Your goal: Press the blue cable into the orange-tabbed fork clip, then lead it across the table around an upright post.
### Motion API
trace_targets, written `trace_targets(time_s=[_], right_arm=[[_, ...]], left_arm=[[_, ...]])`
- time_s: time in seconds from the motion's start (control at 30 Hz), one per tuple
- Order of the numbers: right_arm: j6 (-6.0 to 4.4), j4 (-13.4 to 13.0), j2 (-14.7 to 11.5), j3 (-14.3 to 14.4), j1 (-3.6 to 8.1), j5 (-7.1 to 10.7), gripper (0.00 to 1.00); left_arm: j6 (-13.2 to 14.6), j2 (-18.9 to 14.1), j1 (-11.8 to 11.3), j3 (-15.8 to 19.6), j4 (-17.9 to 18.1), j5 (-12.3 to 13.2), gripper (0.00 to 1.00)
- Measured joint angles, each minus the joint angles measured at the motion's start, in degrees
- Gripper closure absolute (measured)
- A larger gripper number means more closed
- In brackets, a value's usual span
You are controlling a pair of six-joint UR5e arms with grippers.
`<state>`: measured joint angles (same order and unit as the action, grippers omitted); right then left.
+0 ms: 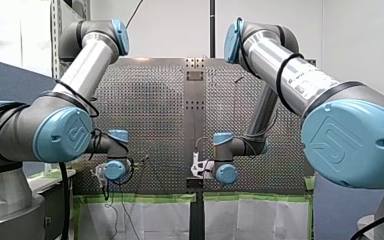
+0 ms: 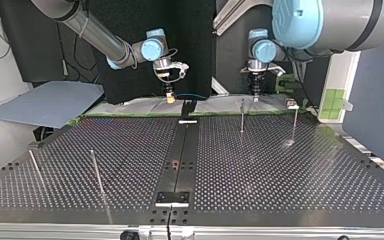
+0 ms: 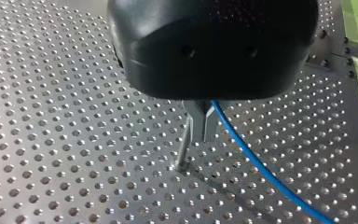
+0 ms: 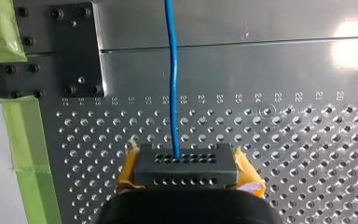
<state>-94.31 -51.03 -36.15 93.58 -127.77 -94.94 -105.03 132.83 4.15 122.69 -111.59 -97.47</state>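
Note:
In the left wrist view my left gripper (image 3: 201, 137), black with narrow fingers, is shut on the blue cable (image 3: 261, 168). It hangs just above the perforated plate, right beside a thin upright post (image 3: 183, 148). In the right wrist view my right gripper (image 4: 185, 163), with yellow-orange pads (image 4: 129, 170), is shut on the same cable (image 4: 171, 70), which runs straight ahead of it over the plate's bare border. Seen in the top view, my right gripper (image 2: 169, 98) and my left gripper (image 2: 254, 93) both hover at the table's far edge, with a short blue stretch of cable (image 2: 192, 95) between them. No orange-tabbed clip is distinguishable.
A small black fixture (image 2: 187, 107) stands on the dark central rail (image 2: 180, 160) at the far edge. Upright posts stand at the top view's right (image 2: 242, 116) (image 2: 295, 125) and near left (image 2: 97, 172). Green tape (image 4: 21, 140) lines the plate's edge beside a black screwed plate (image 4: 77, 51).

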Motion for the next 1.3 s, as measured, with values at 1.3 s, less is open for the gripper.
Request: trace_targets(time_s=[1.3], right_arm=[[0.34,0.1,0.1,-0.1,0.87,0.54,1.00]], left_arm=[[4.9,1.5,-1.3,-1.9,-4.5,-0.1,1.00]])
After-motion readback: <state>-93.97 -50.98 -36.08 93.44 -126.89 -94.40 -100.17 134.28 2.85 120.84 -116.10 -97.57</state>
